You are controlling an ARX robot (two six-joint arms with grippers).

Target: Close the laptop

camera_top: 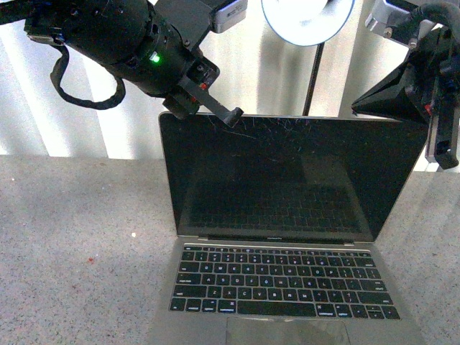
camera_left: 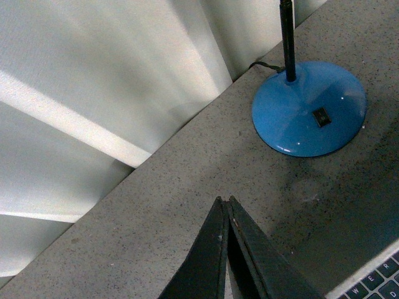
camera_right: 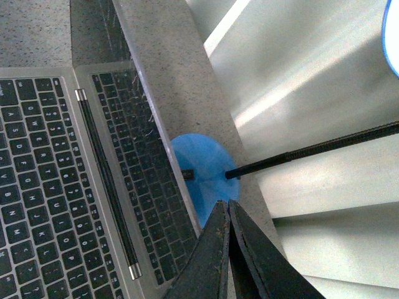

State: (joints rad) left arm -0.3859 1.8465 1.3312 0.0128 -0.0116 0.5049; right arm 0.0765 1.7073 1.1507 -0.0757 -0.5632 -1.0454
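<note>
The grey-silver laptop stands open on the speckled table, its scratched black screen upright and its black keys facing me. My left gripper is shut and empty, its tip at the screen's top edge near the left corner. My right gripper is shut and empty, its tip just above the screen's top right corner. The left wrist view shows the shut fingers above the table behind the laptop. The right wrist view shows the shut fingers over the screen's top edge, with the keyboard beyond.
A lamp with a blue round base and a thin black stem stands behind the laptop; its round head hangs above the screen. A white panelled wall closes the table's far edge.
</note>
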